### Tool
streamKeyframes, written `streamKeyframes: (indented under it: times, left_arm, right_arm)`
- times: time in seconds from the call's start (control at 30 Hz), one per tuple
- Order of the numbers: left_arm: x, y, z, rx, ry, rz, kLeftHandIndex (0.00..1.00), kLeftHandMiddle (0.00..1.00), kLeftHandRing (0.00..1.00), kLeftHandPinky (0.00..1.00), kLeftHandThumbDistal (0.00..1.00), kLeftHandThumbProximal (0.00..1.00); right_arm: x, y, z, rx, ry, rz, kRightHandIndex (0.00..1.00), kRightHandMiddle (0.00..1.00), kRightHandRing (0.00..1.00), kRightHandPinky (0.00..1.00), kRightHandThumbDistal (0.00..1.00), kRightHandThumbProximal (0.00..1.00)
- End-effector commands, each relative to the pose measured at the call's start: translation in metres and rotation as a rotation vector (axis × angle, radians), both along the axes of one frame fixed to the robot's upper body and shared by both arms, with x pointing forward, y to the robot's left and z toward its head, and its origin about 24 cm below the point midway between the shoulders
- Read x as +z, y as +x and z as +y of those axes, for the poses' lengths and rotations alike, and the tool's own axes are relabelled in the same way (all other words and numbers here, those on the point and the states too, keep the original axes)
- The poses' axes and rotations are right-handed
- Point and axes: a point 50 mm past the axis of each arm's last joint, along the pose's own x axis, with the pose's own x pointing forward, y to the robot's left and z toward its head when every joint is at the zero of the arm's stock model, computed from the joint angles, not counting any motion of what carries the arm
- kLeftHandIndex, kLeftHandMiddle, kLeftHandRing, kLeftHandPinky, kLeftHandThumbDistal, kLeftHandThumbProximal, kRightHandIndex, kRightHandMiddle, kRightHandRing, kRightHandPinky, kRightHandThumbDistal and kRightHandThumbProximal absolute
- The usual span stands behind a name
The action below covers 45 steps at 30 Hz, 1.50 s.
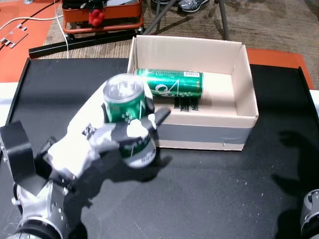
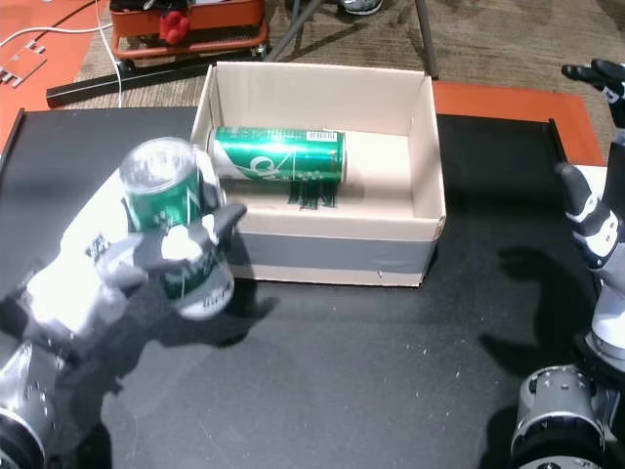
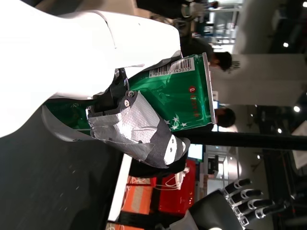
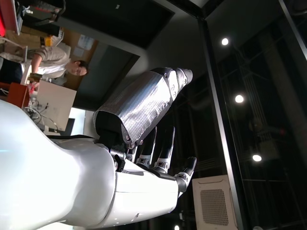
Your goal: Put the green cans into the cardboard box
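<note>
Left hand [image 1: 117, 134] wrapped around a green can [image 1: 127, 112], upright, off the table [image 1: 209, 189], just left of the box [image 1: 246, 79]. Lift it over the near-left wall and release beside the can lying inside [image 1: 172, 83]. Right hand [image 2: 591, 210] idle far right, fingers spread, holding nothing.
</note>
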Motion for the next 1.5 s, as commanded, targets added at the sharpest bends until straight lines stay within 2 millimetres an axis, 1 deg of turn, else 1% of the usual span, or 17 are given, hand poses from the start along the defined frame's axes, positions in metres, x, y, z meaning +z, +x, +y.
streamKeyframes:
  times: [0.0,0.13,0.23,0.33,0.47,0.5,0.57,0.73,0.87,1.0,1.13,1.17,1.27,1.3,1.37,1.4,1.47]
  left_arm:
    - [0.007,0.003,0.004,0.007,-0.016,-0.025,0.11,0.12,0.14,0.19,0.49,0.0]
    - [0.034,0.012,0.004,-0.023,-0.019,-0.17,0.1,0.12,0.15,0.21,0.45,0.0]
    - [0.082,0.024,0.006,-0.034,-0.012,-0.378,0.08,0.1,0.14,0.23,0.42,0.0]
    - [0.133,0.035,0.007,-0.048,-0.022,-0.552,0.08,0.1,0.16,0.25,0.4,0.0]
    - [0.188,0.039,0.002,-0.006,-0.008,-0.748,0.18,0.17,0.22,0.29,0.38,0.0]
    - [0.197,0.038,0.0,0.001,-0.007,-0.78,0.21,0.17,0.21,0.28,0.37,0.0]
    - [0.215,0.037,-0.007,0.007,0.008,-0.849,0.09,0.12,0.19,0.26,0.33,0.0]
    - [0.251,0.034,-0.026,0.052,0.098,-0.963,0.07,0.09,0.16,0.21,0.41,0.0]
    - [0.256,0.044,-0.043,0.139,0.266,-0.898,0.05,0.08,0.14,0.21,0.38,0.0]
    - [0.244,0.055,-0.063,0.198,0.432,-0.813,0.03,0.05,0.13,0.2,0.41,0.0]
    - [0.221,0.065,-0.086,0.26,0.722,-0.78,0.07,0.1,0.17,0.23,0.4,0.0]
    - [0.214,0.068,-0.091,0.261,0.803,-0.761,0.12,0.12,0.18,0.24,0.34,0.0]
    - [0.188,0.072,-0.104,0.22,0.998,-0.701,0.06,0.08,0.14,0.19,0.31,0.0]
    - [0.181,0.072,-0.106,0.205,1.039,-0.691,0.05,0.08,0.14,0.18,0.36,0.0]
    - [0.166,0.072,-0.112,0.178,1.15,-0.687,0.04,0.07,0.14,0.17,0.37,0.0]
    - [0.16,0.071,-0.114,0.167,1.194,-0.695,0.04,0.07,0.14,0.17,0.34,0.0]
    - [0.148,0.069,-0.116,0.128,1.277,-0.714,0.04,0.07,0.14,0.19,0.28,0.0]
  right_arm:
    - [0.001,0.0,-0.002,-0.008,0.001,-0.006,0.58,0.56,0.63,0.87,1.0,0.65]
    - [0.0,0.002,-0.001,0.018,-0.002,-0.004,0.64,0.59,0.64,0.88,1.0,0.66]
    - [0.0,0.004,0.001,0.04,0.003,-0.003,0.63,0.6,0.65,0.88,1.0,0.65]
    - [0.0,0.007,0.004,0.091,0.01,-0.016,0.65,0.61,0.67,0.89,1.0,0.59]
    - [0.001,0.009,0.007,0.108,0.006,-0.029,0.65,0.61,0.67,0.89,1.0,0.6]
    - [0.001,0.009,0.008,0.109,0.008,-0.028,0.65,0.61,0.67,0.89,1.0,0.59]
    - [0.002,0.01,0.009,0.11,0.015,-0.03,0.65,0.61,0.67,0.89,1.0,0.59]
    - [0.002,0.013,0.013,0.114,0.034,-0.026,0.64,0.6,0.65,0.87,1.0,0.58]
    - [0.004,0.013,0.018,0.102,0.025,-0.035,0.64,0.6,0.65,0.87,1.0,0.62]
    - [0.005,0.013,0.021,0.098,0.029,-0.055,0.65,0.6,0.64,0.87,1.0,0.6]
    - [0.004,0.014,0.023,0.123,0.022,-0.061,0.63,0.6,0.64,0.86,1.0,0.57]
    - [0.004,0.014,0.024,0.132,0.023,-0.06,0.63,0.6,0.64,0.86,0.98,0.55]
    - [0.004,0.015,0.027,0.156,0.02,-0.066,0.64,0.6,0.65,0.86,0.96,0.53]
    - [0.004,0.015,0.027,0.162,0.021,-0.067,0.64,0.6,0.65,0.86,0.95,0.53]
    - [0.004,0.015,0.027,0.164,0.025,-0.066,0.62,0.6,0.66,0.86,0.96,0.54]
    - [0.003,0.014,0.027,0.161,0.026,-0.064,0.62,0.59,0.65,0.86,0.98,0.54]
    - [0.003,0.014,0.028,0.164,0.026,-0.064,0.63,0.6,0.66,0.86,0.93,0.53]
